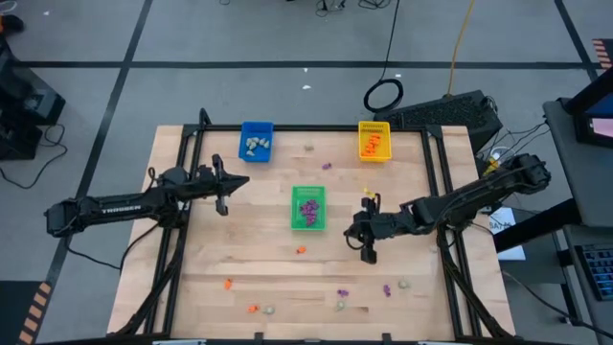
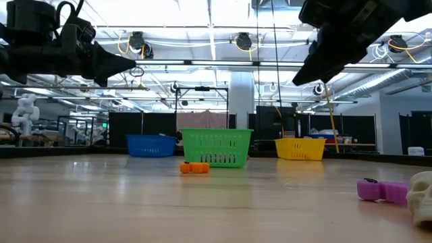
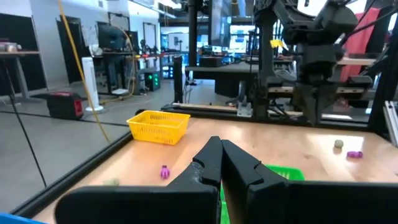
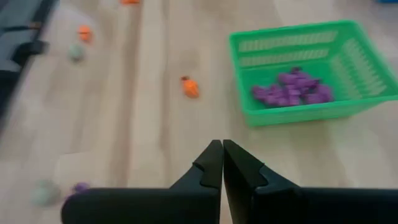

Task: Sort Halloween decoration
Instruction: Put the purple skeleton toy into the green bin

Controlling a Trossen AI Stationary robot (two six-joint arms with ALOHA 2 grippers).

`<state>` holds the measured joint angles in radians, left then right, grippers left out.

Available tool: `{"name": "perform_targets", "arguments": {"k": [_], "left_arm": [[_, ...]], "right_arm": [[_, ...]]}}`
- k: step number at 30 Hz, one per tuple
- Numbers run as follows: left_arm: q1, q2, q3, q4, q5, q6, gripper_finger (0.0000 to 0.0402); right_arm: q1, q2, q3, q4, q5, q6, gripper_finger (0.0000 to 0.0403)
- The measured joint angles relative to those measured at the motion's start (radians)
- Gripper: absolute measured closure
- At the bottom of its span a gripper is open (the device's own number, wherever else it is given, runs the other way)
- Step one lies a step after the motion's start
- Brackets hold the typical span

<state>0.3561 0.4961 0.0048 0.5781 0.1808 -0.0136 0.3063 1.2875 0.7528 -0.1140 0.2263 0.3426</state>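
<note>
Wooden table [image 1: 239, 254]: green tray [image 1: 308, 208] central, holding purple trinkets [image 1: 308, 209]; orange trinket [image 1: 301, 250] loose just before it. Right gripper [image 1: 368, 251], fingers closed and empty, right of tray; left gripper [image 1: 223, 205] likewise, left. Fingers are best opened before descent, centred over one trinket.

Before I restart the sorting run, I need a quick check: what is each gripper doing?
Left gripper: shut, holding nothing, raised near the blue tray.
Right gripper: shut, empty, above the table beside the green tray.
</note>
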Motion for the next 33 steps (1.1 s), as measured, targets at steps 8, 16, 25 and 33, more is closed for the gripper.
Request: {"name": "perform_targets", "arguments": {"k": [8, 16, 25, 33], "left_arm": [[0.000, 0.001, 0.000, -0.024, -0.002, -0.002, 0.0394], [0.000, 0.001, 0.000, -0.023, -0.002, -0.005, 0.0394], [0.000, 0.001, -0.001, -0.022, -0.002, -0.005, 0.0394], [0.000, 0.001, -0.001, -0.021, -0.003, -0.005, 0.0394]], "right_arm": [[-0.071, 0.001, 0.038, -0.021, 0.008, -0.087, 0.0403], [-0.193, 0.019, 0.077, -0.019, -0.046, -0.188, 0.0403], [-0.448, 0.114, 0.173, -0.062, -0.216, -0.409, 0.0403], [-0.667, 0.316, 0.303, -0.198, -0.284, -0.663, 0.0354]]}}
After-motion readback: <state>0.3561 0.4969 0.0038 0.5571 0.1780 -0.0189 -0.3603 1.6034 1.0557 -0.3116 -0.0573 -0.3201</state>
